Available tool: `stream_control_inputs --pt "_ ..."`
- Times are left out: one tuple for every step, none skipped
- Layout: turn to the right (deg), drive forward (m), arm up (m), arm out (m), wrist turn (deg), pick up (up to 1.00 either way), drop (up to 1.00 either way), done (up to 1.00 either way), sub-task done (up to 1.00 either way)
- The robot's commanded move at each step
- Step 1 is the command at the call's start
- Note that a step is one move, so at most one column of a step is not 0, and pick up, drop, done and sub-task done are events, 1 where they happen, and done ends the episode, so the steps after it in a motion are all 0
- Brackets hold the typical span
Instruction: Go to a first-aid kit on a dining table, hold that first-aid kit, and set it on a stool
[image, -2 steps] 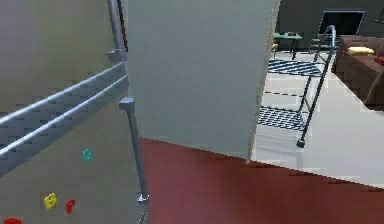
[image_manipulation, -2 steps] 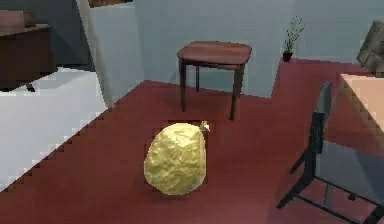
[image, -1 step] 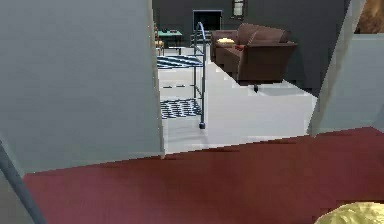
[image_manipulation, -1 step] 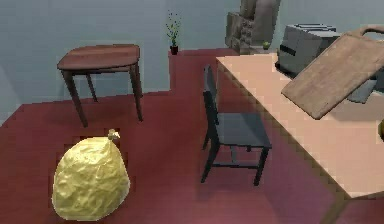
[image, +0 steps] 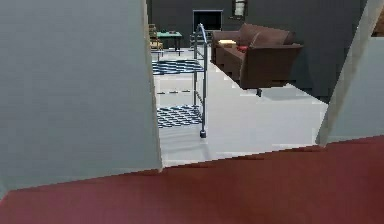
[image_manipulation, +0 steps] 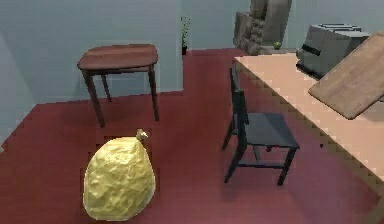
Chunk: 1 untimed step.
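I see a dark chair (image_manipulation: 258, 128) at a wooden table (image_manipulation: 300, 95); the gripper's state I cannot tell.

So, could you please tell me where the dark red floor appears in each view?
Forward view: the dark red floor is a band along the bottom, meeting the pale floor at the doorway.
Arm side view: it spreads under the wooden table, the dark chair and the yellow lump.
Shared landmark: that floor itself, edged by grey wall in both.
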Motion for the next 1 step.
stream_control_inputs --pt "0.0 0.90 0.00 0.00 0.0 0.00 0.00 0.00 0.00"
